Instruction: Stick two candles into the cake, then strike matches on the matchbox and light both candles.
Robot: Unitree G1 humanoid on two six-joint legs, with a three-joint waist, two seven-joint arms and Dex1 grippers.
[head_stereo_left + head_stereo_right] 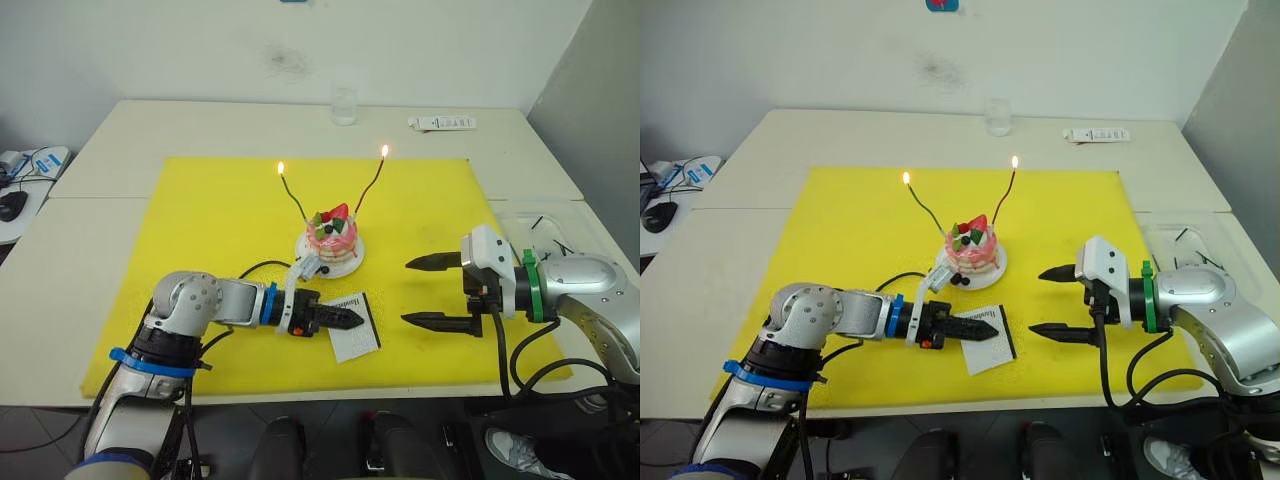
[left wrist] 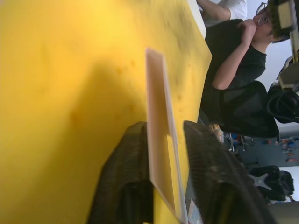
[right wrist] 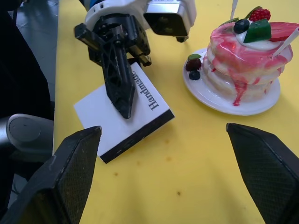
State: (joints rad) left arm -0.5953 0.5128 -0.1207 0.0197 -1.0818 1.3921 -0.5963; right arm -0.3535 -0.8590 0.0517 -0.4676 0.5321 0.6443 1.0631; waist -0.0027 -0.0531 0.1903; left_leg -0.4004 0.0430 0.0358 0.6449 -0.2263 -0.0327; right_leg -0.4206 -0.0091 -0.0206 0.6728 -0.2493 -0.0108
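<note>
Both candles (image 1: 293, 193) stand lit in the cake (image 1: 332, 237) mid-mat, task apparently done; left gripper (image 1: 345, 319) is opening around the matchbox (image 1: 354, 328) edge, likely letting it go after striking; right gripper (image 1: 420, 292) hangs wide open, empty, beside it.

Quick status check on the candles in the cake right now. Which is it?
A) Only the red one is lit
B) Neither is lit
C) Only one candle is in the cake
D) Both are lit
D: the green candle and the red candle both stand in the cake, each with a small flame at its tip.
</note>
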